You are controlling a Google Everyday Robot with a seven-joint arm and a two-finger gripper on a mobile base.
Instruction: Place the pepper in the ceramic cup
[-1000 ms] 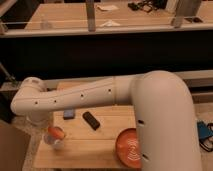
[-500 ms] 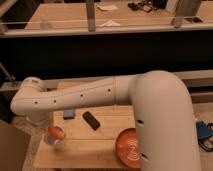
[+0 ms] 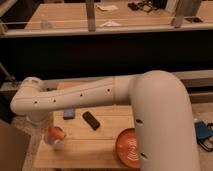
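A thick white robot arm (image 3: pixel 90 97) reaches leftward over a pale wooden table (image 3: pixel 100 146). A round orange plate with white swirls (image 3: pixel 131 148) sits at the table's front, and everything else lies to its left. Well left of the plate, at the table's front-left edge, the small orange-red pepper (image 3: pixel 56 132) sits right above the small white ceramic cup (image 3: pixel 58 144), at its rim or just over it. The gripper (image 3: pixel 51 137) is there too, under the arm's bend, but whether it grips the pepper or has let go cannot be told. The task looks nearly done, with only the release or drop into the cup unconfirmed. Between plate and cup lie a black oblong object (image 3: pixel 91 120) and a small blue-grey block (image 3: pixel 69 114), neither identifiable
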